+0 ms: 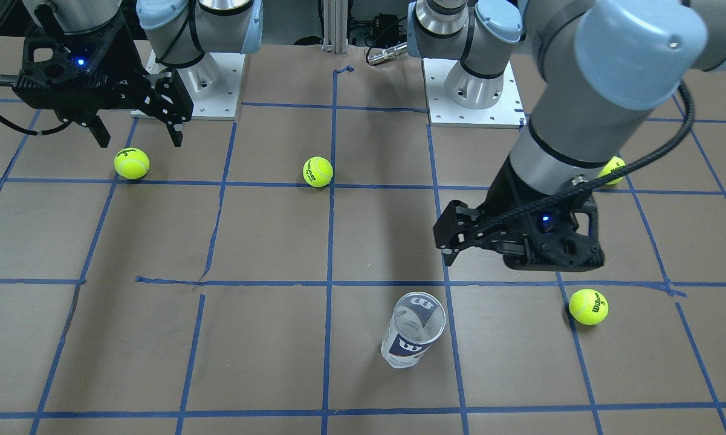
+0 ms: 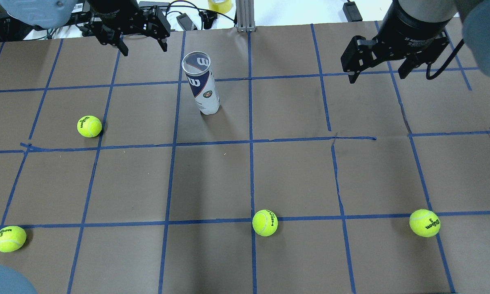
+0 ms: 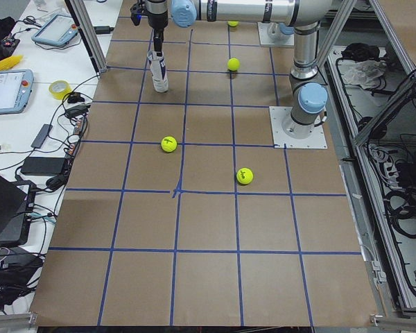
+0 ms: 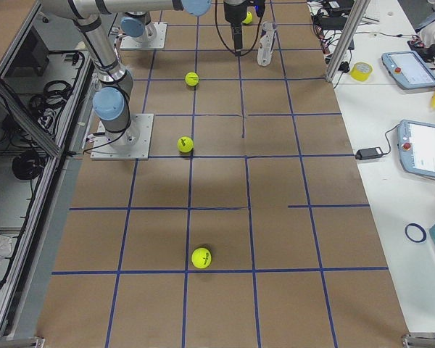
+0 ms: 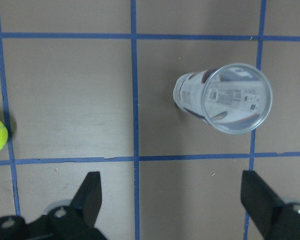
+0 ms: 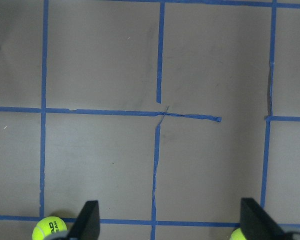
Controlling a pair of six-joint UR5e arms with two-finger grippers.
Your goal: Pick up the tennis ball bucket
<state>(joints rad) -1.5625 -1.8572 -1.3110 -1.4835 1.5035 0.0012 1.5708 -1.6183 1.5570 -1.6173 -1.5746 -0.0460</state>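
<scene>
The tennis ball bucket [image 2: 202, 85] is a clear tube with a white and navy label. It stands upright and open-topped on the brown table, and also shows in the front view [image 1: 414, 329] and the left wrist view [image 5: 225, 97]. My left gripper [image 2: 143, 48] is open and empty. It hovers above the table beside the tube without touching it [image 1: 448, 254]. In the left wrist view [image 5: 172, 200] the tube lies ahead of the fingers, right of centre. My right gripper [image 2: 377, 75] is open and empty, far off to the tube's other side [image 1: 140, 138].
Several yellow-green tennis balls lie on the taped grid: one near the tube's left [image 2: 89, 126], one at the near left [image 2: 9, 238], one at the middle [image 2: 264, 222], one at the right [image 2: 424, 223]. An aluminium post [image 2: 245, 16] stands at the far edge.
</scene>
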